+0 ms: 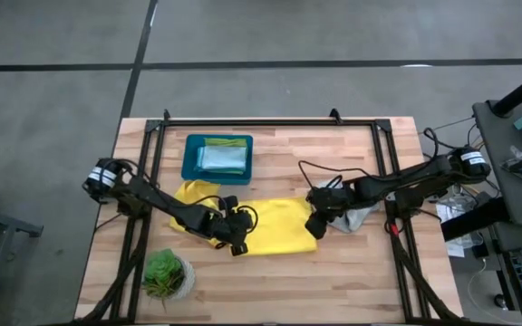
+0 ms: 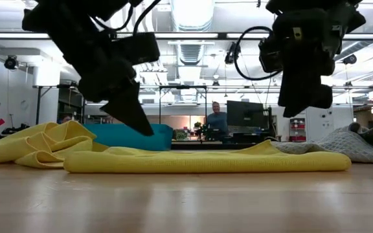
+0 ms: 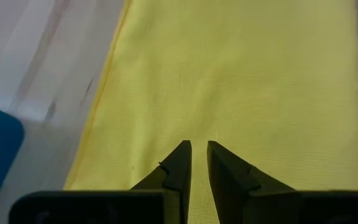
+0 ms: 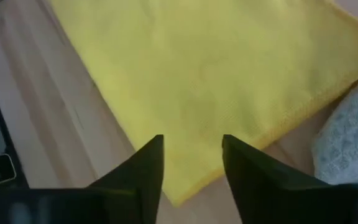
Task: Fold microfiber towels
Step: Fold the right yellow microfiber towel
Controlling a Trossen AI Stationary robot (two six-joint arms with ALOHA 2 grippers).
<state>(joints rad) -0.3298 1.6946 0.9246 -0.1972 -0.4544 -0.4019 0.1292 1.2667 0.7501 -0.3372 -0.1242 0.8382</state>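
On the wooden surface (image 1: 352,263) a folded yellow towel (image 1: 275,226) lies flat at the middle, a second crumpled yellow towel (image 1: 193,195) at its left end and a grey towel (image 1: 359,217) at its right. Both grippers hover just above the folded towel holding nothing: the right gripper (image 4: 191,165) over its right edge with fingers apart, the left gripper (image 3: 199,163) over its left part with fingers nearly together.

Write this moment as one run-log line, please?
step: folding | yellow towel: flat, folded on table | left gripper: nearly shut, empty, over towel | right gripper: open, empty, above towel edge | grey towel: waiting beside
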